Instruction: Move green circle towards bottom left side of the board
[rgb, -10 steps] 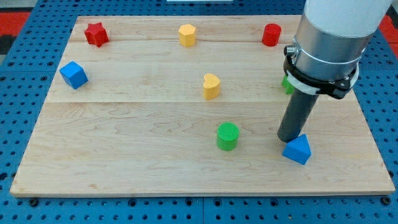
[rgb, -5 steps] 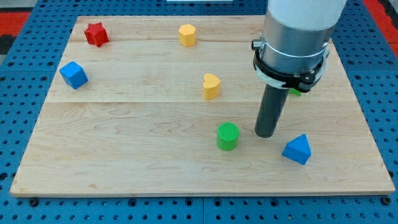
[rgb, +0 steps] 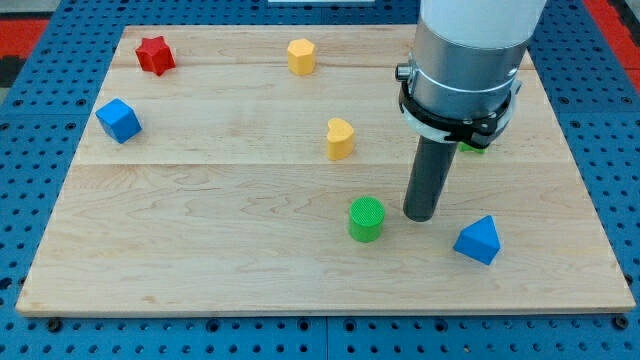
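The board lay bare from the green circle toward its bottom left corner, with no block in that stretch. My tip stood just right of the circle. The yellow heart sat above, the blue cube far left.

Wooden board, pale, on blue pegboard base.

Red star near top left corner. Blue cube near left edge. Yellow block near top edge, about mid-width. Yellow heart near board centre. Green circle toward bottom edge, right of mid-width. My tip on board just right of it, small gap. Blue triangular block toward bottom right corner. Green block toward right edge, mostly hidden, shape unclear.
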